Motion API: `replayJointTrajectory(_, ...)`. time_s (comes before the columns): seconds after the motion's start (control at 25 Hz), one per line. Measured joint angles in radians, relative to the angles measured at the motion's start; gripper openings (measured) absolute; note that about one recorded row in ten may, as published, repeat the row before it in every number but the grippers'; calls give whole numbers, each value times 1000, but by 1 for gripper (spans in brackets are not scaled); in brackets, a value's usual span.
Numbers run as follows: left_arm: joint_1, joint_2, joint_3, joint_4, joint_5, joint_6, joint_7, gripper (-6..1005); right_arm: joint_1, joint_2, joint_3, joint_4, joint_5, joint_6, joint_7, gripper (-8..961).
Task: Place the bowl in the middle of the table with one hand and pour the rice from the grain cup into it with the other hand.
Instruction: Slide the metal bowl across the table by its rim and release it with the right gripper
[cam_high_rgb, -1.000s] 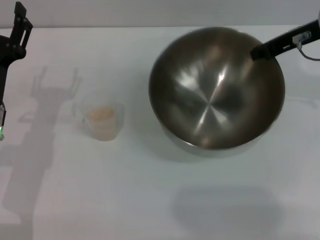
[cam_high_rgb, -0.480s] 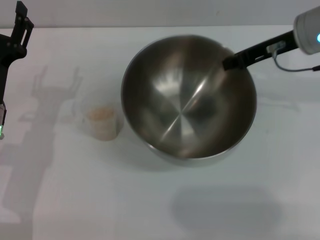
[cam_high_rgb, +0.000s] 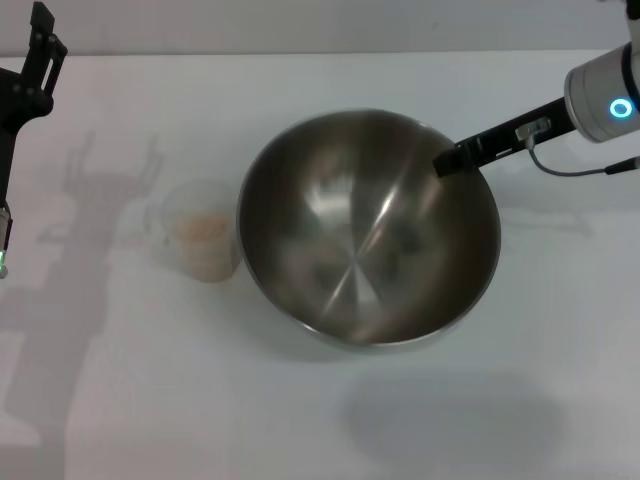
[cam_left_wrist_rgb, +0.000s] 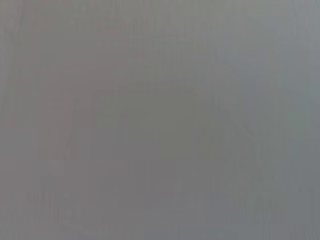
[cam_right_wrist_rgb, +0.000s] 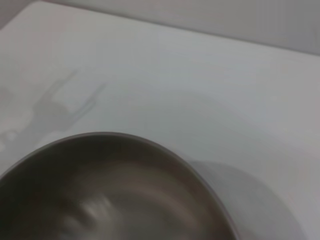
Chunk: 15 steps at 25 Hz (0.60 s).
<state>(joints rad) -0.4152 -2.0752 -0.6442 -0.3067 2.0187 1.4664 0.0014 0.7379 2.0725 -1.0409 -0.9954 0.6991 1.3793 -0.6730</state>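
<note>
The steel bowl (cam_high_rgb: 368, 240) is gripped at its 2 o'clock rim by the right gripper (cam_high_rgb: 447, 160), clenched on it. The grain cup (cam_high_rgb: 203, 243) with rice (cam_high_rgb: 205, 226) is seen just beside it at 9 o'clock. The left gripper (cam_high_rgb: 40, 45) is parked at 10 o'clock; it is open.

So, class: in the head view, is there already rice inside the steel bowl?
No: the bowl shows only its bare shiny inside, while the rice sits in the grain cup beside it.
</note>
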Motion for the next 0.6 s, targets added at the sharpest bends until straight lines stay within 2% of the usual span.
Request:
replayJointTrajectory(0.12,-2,0,0,-1,0,0,0,825,11,-1,-2,38,-15,-14,0,24)
replayJointTrajectory(0.6,-5,0,0,-2,0,0,0,825,18,0,-13,49,-27,-25,7,27)
